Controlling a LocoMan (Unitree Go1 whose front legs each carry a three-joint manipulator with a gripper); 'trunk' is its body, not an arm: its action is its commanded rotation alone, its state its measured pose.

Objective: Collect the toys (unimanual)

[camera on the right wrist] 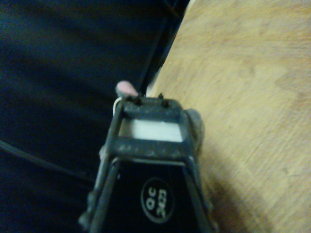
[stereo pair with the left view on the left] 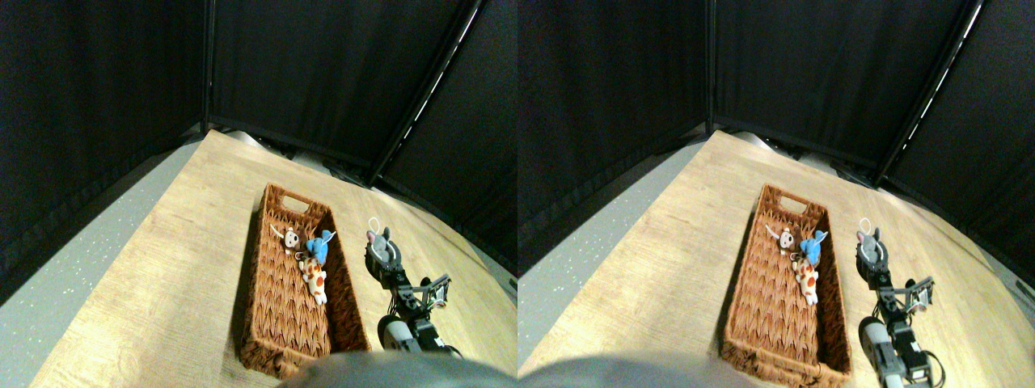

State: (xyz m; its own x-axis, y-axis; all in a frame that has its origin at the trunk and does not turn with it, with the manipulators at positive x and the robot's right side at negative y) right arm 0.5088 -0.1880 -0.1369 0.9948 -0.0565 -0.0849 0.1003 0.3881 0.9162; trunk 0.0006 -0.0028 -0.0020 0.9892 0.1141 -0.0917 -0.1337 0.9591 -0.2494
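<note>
Grey plush toy [stereo pair with the left view on the left: 380, 238] with its white string loop [stereo pair with the left view on the left: 374, 223], held in the gripper above the wooden tabletop [stereo pair with the left view on the left: 162, 283] just to the right of the long wicker basket [stereo pair with the left view on the left: 267, 315], outside its wall. The right gripper [stereo pair with the left view on the left: 383, 252] sits at the toy's near end, overlapping it in the stereo pair view; the wrist view shows a grey body [camera on the right wrist: 195, 128] and a pink tip [camera on the right wrist: 126, 88] peeking from behind the jaw frame, so the toy lies directly ahead of and against the tool. The jaws are clamped on the toy. The toy's long axis appears to run roughly away from the camera, in line with the manipulator. Inside the basket rest three toys, touching one another: a white-and-brown one [stereo pair with the left view on the left: 290, 239], a blue one [stereo pair with the left view on the left: 318, 247] and a white-and-orange one [stereo pair with the left view on the left: 315, 280]. The coming move probably turns on one relation: the basket opening lies to the left of the gripper, across its right-hand wall, so the toy must be lifted over that rim.
</note>
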